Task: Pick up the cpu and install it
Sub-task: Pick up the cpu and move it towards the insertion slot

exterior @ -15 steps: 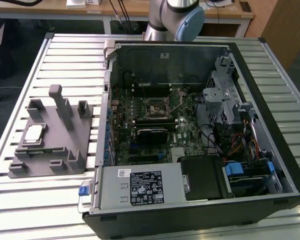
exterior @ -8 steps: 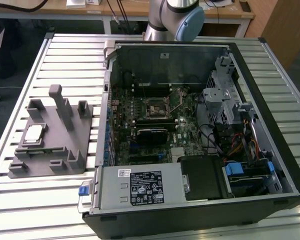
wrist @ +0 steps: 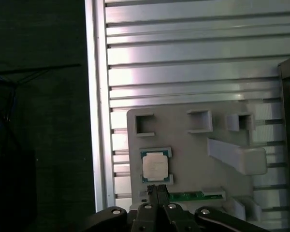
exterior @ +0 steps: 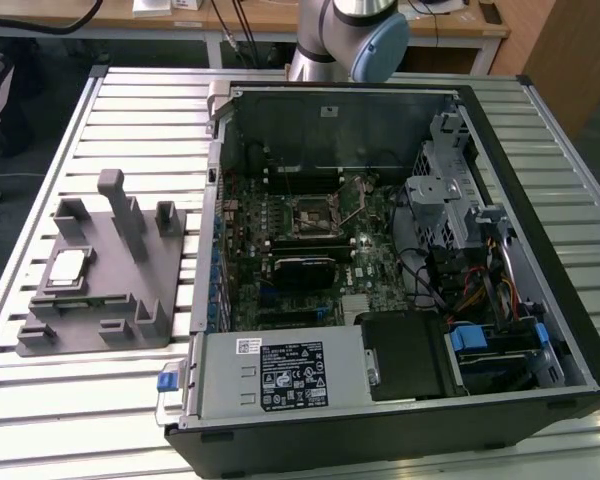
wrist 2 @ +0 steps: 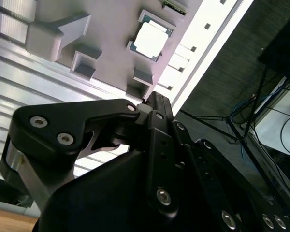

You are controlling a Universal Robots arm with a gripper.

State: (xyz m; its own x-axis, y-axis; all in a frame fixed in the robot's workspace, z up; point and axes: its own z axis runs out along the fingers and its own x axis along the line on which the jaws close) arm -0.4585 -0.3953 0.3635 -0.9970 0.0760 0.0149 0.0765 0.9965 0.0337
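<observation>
Chip (exterior: 68, 267) lies in a pocket of the grey tray (exterior: 108, 290) on the worktop (exterior: 130, 110); tool (wrist: 157, 188) hangs over the tray, fingers pressed together, gripping nothing.

No readable text: only illegibly small print on labels (exterior: 292, 377) atop the power supply (exterior: 225, 385).

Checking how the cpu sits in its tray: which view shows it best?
The first wrist view: the cpu faces the camera squarely, unobstructed. The second wrist view shows it tilted and glaring; the exterior view shows it obliquely on the grey tray.
</observation>
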